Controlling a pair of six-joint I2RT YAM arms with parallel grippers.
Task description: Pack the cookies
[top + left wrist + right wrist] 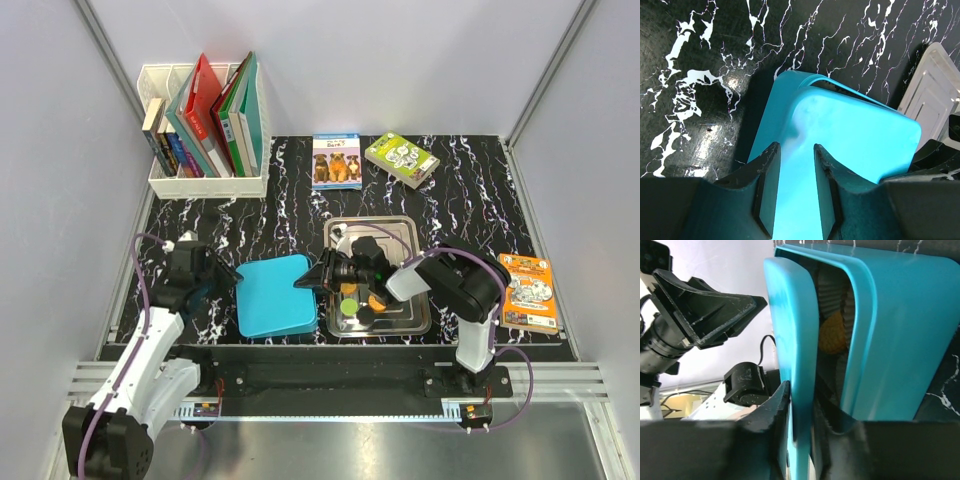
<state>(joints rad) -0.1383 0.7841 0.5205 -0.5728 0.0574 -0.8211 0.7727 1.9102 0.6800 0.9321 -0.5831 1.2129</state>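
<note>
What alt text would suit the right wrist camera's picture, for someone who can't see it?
The edge of a turquoise lid sits between the right gripper's two black fingers, ajar from its turquoise box. Through the gap show grey crinkled paper cups and one orange cookie.

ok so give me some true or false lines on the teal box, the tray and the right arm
1. The right jaws have the edge of the teal lid between them. True.
2. The teal box is empty. False: an orange cookie and grey paper cups show through the gap under the lid.
3. In the top view, the metal tray lies to the right of the teal box. True.
4. No cookies are on the metal tray. False: a green cookie lies on it, with others beside it.
</note>
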